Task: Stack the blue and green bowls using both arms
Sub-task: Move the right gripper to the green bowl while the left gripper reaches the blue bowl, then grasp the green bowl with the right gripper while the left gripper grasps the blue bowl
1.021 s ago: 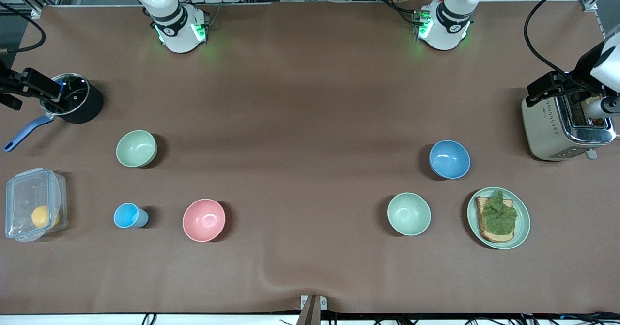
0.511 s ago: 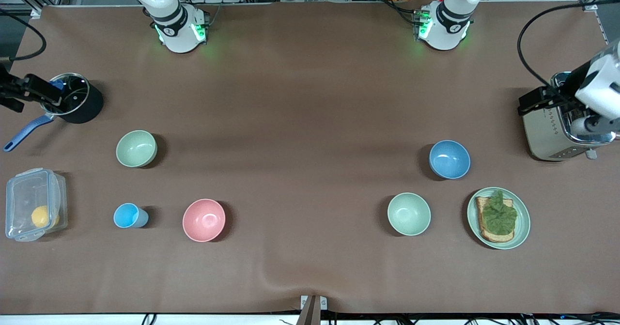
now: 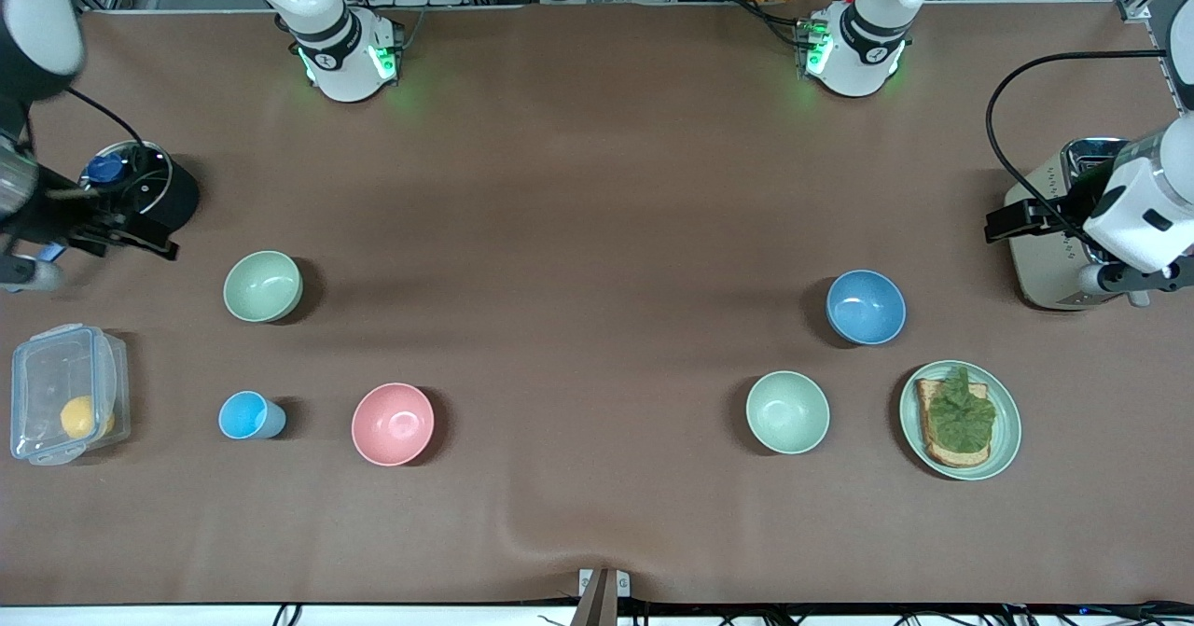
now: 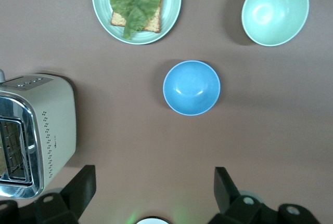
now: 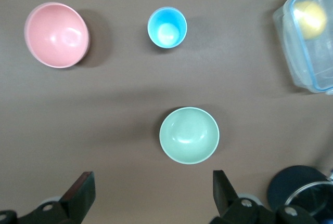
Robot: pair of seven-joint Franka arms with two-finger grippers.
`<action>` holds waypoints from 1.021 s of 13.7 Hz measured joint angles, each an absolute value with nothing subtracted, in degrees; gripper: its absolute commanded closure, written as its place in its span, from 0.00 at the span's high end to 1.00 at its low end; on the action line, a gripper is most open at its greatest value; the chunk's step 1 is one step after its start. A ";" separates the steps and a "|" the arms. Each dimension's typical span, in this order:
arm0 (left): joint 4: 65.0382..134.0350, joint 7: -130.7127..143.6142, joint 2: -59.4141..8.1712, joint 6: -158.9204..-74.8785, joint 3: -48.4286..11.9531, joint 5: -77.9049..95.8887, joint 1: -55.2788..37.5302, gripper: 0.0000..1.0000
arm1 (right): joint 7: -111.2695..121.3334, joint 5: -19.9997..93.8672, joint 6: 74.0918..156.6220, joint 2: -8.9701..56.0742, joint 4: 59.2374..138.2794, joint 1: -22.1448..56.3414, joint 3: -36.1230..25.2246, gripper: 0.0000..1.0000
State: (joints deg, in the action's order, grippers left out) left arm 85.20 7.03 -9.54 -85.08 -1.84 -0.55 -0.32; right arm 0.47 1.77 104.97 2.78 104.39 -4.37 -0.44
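- My left gripper [image 4: 151, 190] hangs high beside the toaster [image 3: 1054, 234], fingers spread and holding nothing; the blue bowl [image 3: 866, 307] sits on the table [image 3: 578, 187] ahead of it.
- My right gripper [image 5: 150, 193] hovers by the black pot [image 3: 145, 187], fingers also spread wide.
- The green bowl [image 3: 263, 286] lies just ahead of that gripper, toward the pink bowl [image 3: 393, 424].

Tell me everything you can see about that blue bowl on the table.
The blue bowl is a plain, round, medium-blue bowl with a glossy look and a slightly paler rim. It stands upright and empty on the brown table, toward the left arm's end. Nothing touches it. The toaster, a pale green bowl and the plate with toast all stand apart from it. The left gripper hangs open nearby, above the table.
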 measured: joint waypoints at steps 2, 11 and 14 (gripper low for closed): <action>85.21 7.02 -9.81 -85.08 -1.76 -0.56 0.81 1.00 | 0.47 1.77 111.78 3.07 111.66 -4.99 -0.45 1.00; 85.54 6.87 -18.10 -85.21 -2.00 -1.71 1.09 1.00 | 2.57 1.77 117.72 10.42 120.01 -11.04 -0.51 1.00; 85.51 6.89 -19.54 -85.53 -1.90 -1.71 1.55 1.00 | 6.07 1.77 121.74 13.00 120.93 -14.17 -0.55 0.88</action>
